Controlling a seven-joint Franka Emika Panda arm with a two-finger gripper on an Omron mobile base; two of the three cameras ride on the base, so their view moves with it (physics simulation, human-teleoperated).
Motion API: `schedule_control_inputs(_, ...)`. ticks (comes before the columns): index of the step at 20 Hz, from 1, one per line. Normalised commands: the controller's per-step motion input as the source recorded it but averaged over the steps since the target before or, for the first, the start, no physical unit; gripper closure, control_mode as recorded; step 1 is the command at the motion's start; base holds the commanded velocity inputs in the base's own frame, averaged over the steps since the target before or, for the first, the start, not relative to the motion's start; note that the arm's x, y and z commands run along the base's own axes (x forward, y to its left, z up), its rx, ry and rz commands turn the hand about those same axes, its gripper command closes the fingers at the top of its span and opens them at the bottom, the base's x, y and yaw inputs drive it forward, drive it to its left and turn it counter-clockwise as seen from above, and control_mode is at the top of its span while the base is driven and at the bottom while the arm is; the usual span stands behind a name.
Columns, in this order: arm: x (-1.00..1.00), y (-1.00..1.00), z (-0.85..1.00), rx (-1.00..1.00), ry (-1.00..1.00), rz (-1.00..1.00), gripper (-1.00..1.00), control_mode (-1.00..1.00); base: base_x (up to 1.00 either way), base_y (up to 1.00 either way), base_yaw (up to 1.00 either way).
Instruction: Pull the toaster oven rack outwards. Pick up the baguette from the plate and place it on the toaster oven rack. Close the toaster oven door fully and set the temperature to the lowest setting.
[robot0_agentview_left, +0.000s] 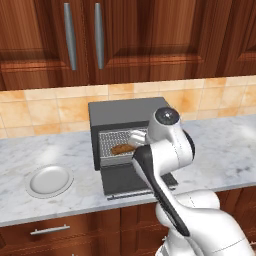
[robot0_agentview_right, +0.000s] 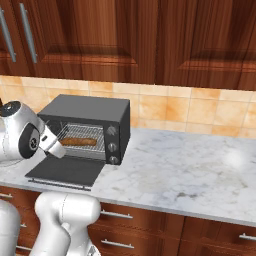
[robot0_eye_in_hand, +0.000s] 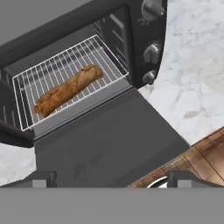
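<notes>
With the baguette already lying on the toaster oven rack and the plate bare on the surface, we judge the door-closing step is next. Our end effector, spread wide and holding nothing, hovers over the lowered toaster oven door; it must get under the front edge and lift.

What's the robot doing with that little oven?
It's putting bread in to toast. The baguette already lies on the wire rack of the toaster oven, and the plate sits bare on the counter. The gripper hangs open above the door, which is folded down flat and not yet closed.
</notes>
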Motion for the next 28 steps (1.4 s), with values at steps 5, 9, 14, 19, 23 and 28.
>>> schedule_control_inputs(5,-0.17,0.45,0.01,-0.02,-0.19,-0.04,-1.0,-1.0,0.0,0.0,0.0)
schedule_control_inputs(9,-0.13,0.38,0.0,-0.02,-0.15,-0.07,-1.0,-1.0,0.0,0.0,0.0)
schedule_control_inputs(14,-0.03,0.41,0.0,-0.06,-0.05,-0.09,-1.0,-1.0,0.0,0.0,0.0)
schedule_control_inputs(19,0.0,0.32,-0.08,-0.04,0.0,-0.12,-1.0,-1.0,0.0,0.0,0.0)
schedule_control_inputs(23,0.0,0.12,-0.21,0.0,-0.09,-0.11,-1.0,-1.0,0.0,0.0,0.0)
schedule_control_inputs(28,0.0,0.08,-0.29,0.0,-0.1,-0.11,-1.0,-1.0,0.0,0.0,0.0)
